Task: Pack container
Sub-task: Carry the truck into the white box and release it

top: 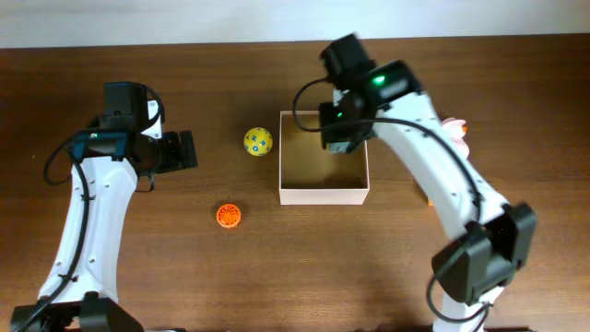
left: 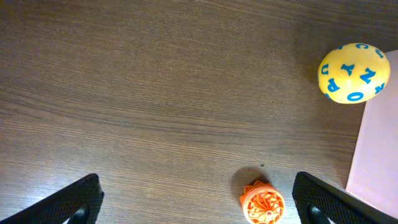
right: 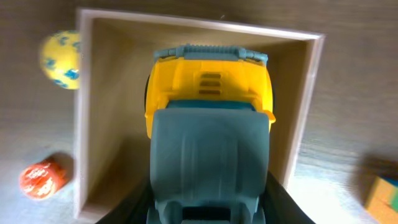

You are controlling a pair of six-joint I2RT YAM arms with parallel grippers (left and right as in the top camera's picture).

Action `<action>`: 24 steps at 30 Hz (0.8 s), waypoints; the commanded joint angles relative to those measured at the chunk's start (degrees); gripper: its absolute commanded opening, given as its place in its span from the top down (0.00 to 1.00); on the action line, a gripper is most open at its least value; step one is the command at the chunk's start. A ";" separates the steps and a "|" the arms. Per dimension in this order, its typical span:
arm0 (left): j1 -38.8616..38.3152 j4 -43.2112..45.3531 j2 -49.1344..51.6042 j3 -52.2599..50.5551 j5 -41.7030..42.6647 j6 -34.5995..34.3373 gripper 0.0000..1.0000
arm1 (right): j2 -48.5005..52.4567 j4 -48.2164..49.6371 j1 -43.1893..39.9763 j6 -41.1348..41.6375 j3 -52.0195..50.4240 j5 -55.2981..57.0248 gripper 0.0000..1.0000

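The container (top: pixel 324 195), a square shallow box with white walls and a tan floor, sits at the table's middle; it also shows in the right wrist view (right: pixel 84 112) and at the left wrist view's right edge (left: pixel 376 155). My right gripper (top: pixel 343 140) hangs over its far part, shut on a yellow and teal toy truck (right: pixel 208 99) held above the floor; the fingers (right: pixel 208 211) flank the truck's teal rear. A yellow ball with blue letters (top: pixel 258 141) lies just left of the box. A small orange wheel toy (top: pixel 229 215) lies nearer the front. My left gripper (top: pixel 184 150) is open and empty, left of the ball.
In the left wrist view the ball (left: pixel 354 72) is at the upper right and the orange toy (left: pixel 263 202) lies between the open fingers (left: pixel 199 208), nearer the right one. Small coloured toys (top: pixel 456 127) lie right of the box, partly behind my right arm; a block (right: pixel 382 196) shows there.
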 commanded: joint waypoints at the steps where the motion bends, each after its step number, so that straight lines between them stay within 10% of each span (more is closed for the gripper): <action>1: 0.28 -0.02 0.26 1.01 -0.42 0.74 0.01 | 2.75 4.24 0.26 3.39 -5.64 3.10 0.79; 11: 0.28 -0.02 0.26 1.01 -0.42 0.74 0.01 | 3.74 16.13 -4.72 2.82 -15.17 3.04 0.73; 18: 0.28 -0.02 0.26 1.01 -0.42 0.74 0.01 | 3.69 17.03 -4.94 -4.76 -14.80 1.38 0.40; 24: 0.28 -0.02 0.26 1.01 -0.42 0.74 0.01 | 1.60 13.92 -4.33 -4.92 -11.96 1.11 0.36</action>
